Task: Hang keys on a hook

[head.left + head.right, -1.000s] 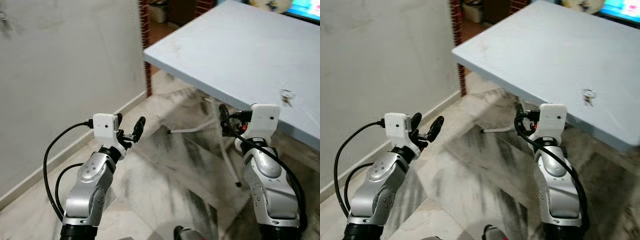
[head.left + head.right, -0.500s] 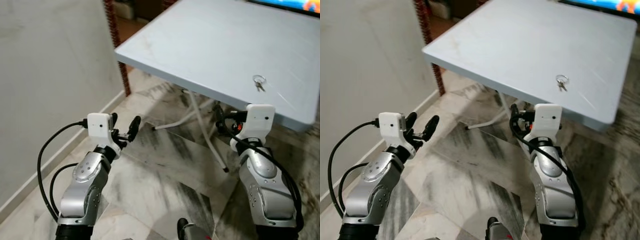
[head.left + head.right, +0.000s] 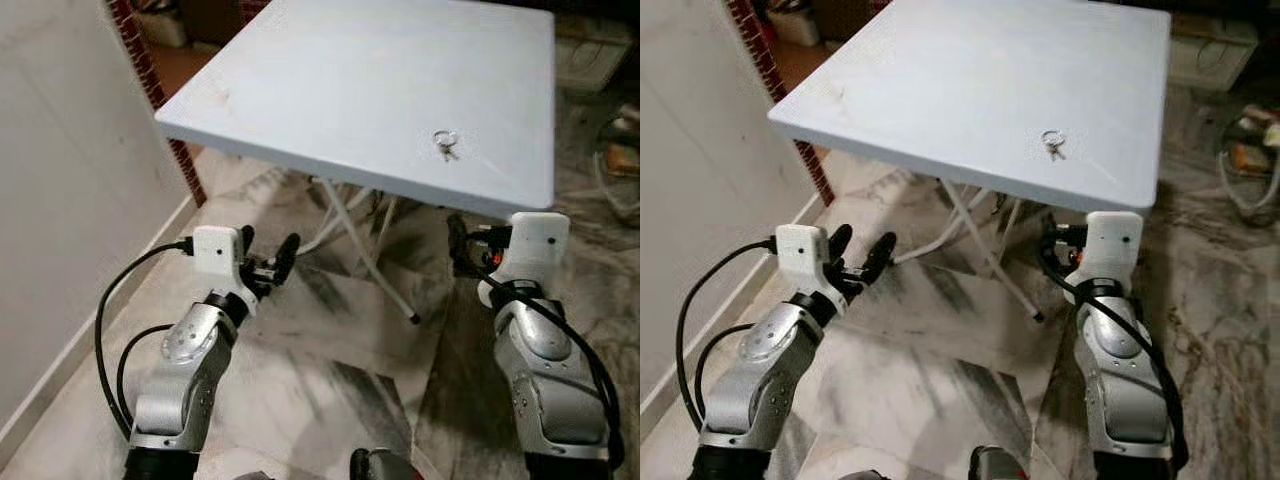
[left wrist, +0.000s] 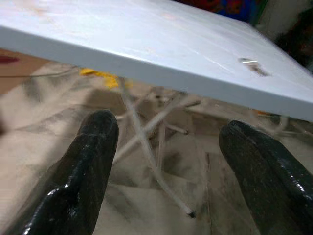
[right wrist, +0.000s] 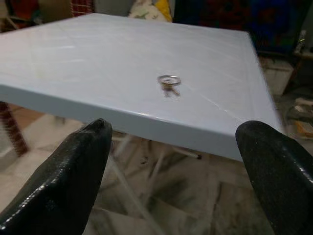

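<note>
Keys (image 3: 444, 146) on a ring lying near the front edge of the pale blue bench (image 3: 330, 80), right tool (image 5: 171, 161) spread wide below that edge, left tool (image 4: 171, 166) wide, both empty

I saw the small bunch of silver metal keys on a round ring (image 3: 444, 145) lying flat on the pale blue-grey square tabletop (image 3: 330, 90). It rested near the table's front edge, closer to the front right corner than to the left side, with bare surface all around it. The ring lay farther from that edge, and the short keys pointed from it toward the edge. I couldn't count the keys.
</note>
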Available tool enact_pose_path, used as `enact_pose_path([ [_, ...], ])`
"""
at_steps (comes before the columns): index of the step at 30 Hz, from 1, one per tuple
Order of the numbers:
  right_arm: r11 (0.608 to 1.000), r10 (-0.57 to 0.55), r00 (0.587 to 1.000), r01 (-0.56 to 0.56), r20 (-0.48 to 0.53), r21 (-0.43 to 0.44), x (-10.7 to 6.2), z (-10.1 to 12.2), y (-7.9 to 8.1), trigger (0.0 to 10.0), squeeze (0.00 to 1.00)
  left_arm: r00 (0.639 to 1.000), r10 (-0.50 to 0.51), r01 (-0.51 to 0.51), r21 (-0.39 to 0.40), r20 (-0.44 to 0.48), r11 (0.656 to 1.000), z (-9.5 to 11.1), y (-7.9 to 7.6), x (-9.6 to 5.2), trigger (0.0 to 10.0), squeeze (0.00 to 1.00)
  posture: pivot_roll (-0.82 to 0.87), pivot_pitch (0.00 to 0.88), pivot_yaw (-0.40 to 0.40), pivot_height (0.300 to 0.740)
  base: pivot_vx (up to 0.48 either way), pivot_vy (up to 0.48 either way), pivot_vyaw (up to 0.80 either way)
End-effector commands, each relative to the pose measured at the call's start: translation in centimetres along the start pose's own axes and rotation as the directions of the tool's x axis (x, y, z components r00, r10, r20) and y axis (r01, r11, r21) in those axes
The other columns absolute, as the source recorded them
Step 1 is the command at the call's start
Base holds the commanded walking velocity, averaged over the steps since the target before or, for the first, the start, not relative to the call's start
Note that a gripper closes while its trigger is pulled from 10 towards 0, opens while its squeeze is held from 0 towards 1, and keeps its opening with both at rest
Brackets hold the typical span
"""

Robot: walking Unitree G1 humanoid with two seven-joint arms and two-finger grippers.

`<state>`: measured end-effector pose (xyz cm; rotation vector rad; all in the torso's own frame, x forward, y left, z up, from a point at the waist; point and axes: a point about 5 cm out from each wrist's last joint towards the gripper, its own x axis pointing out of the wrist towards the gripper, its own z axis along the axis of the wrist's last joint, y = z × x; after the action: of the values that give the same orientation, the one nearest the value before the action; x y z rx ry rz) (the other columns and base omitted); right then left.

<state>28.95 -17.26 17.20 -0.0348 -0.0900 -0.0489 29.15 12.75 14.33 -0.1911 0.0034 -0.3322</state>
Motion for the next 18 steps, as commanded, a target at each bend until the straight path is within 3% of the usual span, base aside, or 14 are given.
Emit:
enact_pose_path([
  [1, 1.000, 0.019, 1.000, -0.019, 0.009, -0.006, -0.16, 0.23, 0.41, 10.0, 0.00, 1.000, 0.007, -0.007, 0.001, -0.003, 1.000, 0.01, 0.32, -0.43, 10.0, 0.00, -0.08, 0.186, 0.055, 0.740, 0.000, 0.000, 0.00],
  [15, 1.000, 0.019, 1.000, -0.019, 0.011, -0.002, -0.10, 0.23, 0.42, 10.0, 0.00, 1.000, -0.012, 0.012, 0.002, -0.007, 1.000, -0.13, 0.16, -0.48, 10.0, 0.00, -0.08, 0.182, 0.055, 0.740, 0.240, 0.000, 0.00],
  [18, 1.000, 0.018, 1.000, -0.018, 0.003, 0.000, -0.05, 0.14, 0.42, 10.0, 0.00, 1.000, -0.015, 0.015, 0.002, -0.008, 1.000, -0.17, 0.14, -0.46, 10.0, 0.00, -0.08, 0.179, 0.055, 0.740, 0.315, 0.000, -0.56],
])
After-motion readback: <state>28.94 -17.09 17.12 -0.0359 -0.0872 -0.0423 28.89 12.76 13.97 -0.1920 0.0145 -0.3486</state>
